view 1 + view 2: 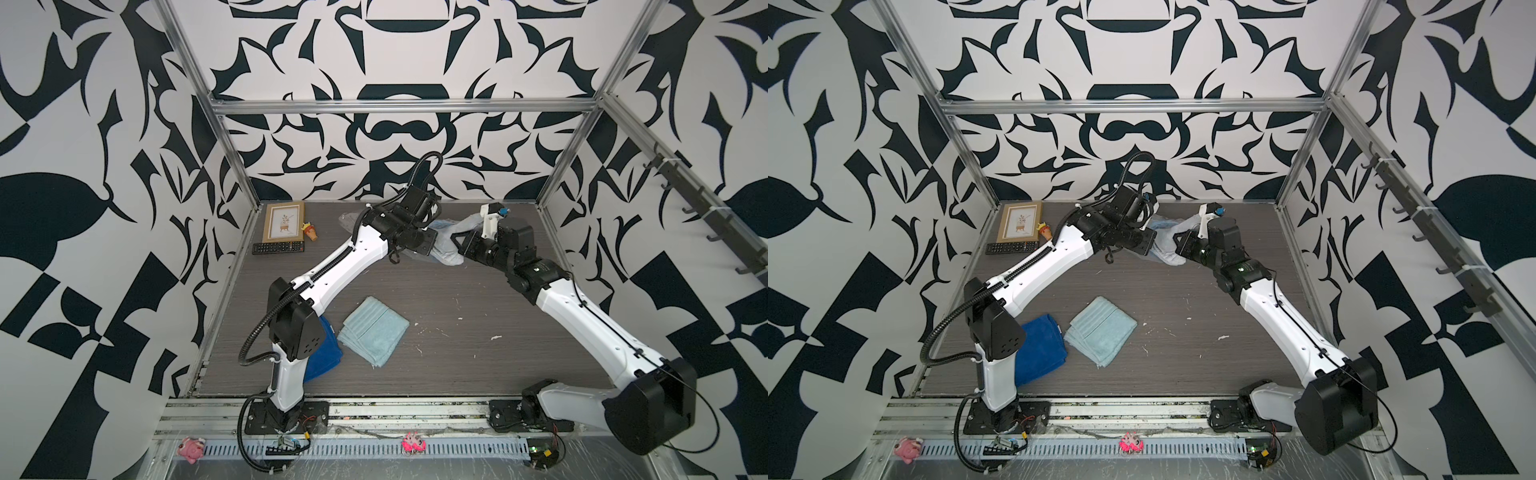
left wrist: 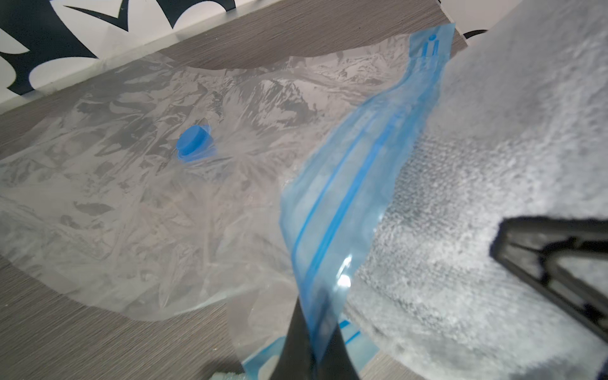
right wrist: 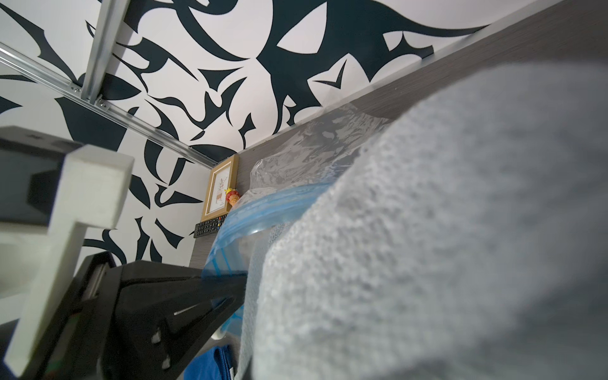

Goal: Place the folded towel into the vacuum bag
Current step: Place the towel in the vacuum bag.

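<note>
- The grey wood-grain table (image 1: 457,353) carries everything; its near middle is bare apart from pale flecks.
- The 2 arms, left (image 1: 345,266) and right (image 1: 582,316), lean in toward the far middle and almost meet there.
- The vacuum bag (image 2: 148,197) lies crinkled and flat along the far edge. In both top views the left wrist covers most of it.
- A grey towel (image 2: 493,131) sits at the bag's mouth, bunched against the blue zip strip (image 2: 345,197). It fills the right wrist view and blocks one of the right fingers there.
- A dark blue towel (image 1: 1038,349) lies by the left arm's base, partly hidden by its elbow.
- A pale blue folded towel (image 1: 374,330) lies just beside it, well apart from the bag.
- A picture frame (image 1: 284,226), a remote (image 1: 277,248) and a small toy (image 1: 311,230) sit in the far left corner.
- The left fingers (image 2: 299,339) are clamped on the zip strip, lifting that edge.
- The right fingers (image 2: 513,243) are closed on the grey towel.
- The round blue valve cap (image 2: 192,143) sits mid-bag.
</note>
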### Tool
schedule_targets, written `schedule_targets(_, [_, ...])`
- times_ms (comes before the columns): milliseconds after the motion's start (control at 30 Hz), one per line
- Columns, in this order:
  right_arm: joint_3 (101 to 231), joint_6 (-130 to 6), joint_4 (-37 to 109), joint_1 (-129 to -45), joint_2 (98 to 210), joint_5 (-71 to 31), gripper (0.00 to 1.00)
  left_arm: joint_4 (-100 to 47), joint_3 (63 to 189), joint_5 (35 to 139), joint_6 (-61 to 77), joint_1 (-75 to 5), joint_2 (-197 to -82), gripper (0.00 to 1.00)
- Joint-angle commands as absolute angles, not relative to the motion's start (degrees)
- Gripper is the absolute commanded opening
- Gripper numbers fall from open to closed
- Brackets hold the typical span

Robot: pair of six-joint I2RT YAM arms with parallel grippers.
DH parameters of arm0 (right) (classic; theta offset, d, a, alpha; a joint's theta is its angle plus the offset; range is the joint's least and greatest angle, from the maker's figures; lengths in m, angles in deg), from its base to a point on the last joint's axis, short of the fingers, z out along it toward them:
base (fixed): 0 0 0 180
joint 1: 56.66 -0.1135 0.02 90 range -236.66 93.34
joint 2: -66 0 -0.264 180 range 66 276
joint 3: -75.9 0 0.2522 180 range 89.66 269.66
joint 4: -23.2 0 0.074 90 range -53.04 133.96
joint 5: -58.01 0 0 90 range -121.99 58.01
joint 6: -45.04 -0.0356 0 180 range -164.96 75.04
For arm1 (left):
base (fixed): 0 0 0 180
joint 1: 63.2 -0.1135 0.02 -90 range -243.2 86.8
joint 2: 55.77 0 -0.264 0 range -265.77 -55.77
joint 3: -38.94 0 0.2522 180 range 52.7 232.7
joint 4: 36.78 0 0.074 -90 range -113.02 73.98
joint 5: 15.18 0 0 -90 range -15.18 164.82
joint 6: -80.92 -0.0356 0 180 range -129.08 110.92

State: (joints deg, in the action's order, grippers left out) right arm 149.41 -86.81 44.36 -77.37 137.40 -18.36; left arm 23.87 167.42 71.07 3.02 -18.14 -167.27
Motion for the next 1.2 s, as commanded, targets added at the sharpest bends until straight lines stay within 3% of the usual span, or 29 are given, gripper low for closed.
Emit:
schedule_targets(0, [148.9, -88.2, 41.1, -77.6, 135.2, -16.1, 0.0, 22.2, 166.4, 73.8, 4.1, -18.7, -165.2, 0.0])
schedule_targets(267, [147.3, -94.3, 37.9, -78.1, 134.9, -22.7, 0.0, 22.8, 168.9, 75.3, 6.5, -19.3, -165.9, 0.0])
schedule_targets(433, [148.9, -97.5, 36.1, -79.0, 138.9, -19.3, 0.0, 22.4, 168.8, 75.8, 6.9, -19.3, -166.1, 0.0])
schedule_targets(600, [149.3, -97.5, 36.2, -81.6, 140.3, -23.5, 0.0, 21.1, 168.2, 77.3, 7.8, -19.3, -165.6, 0.0])
schedule_targets(1167, [150.3, -107.2, 40.4, -83.9, 139.9, -55.4, 0.0, 20.4, 167.2, 79.7, 9.5, -18.9, -165.5, 0.0])
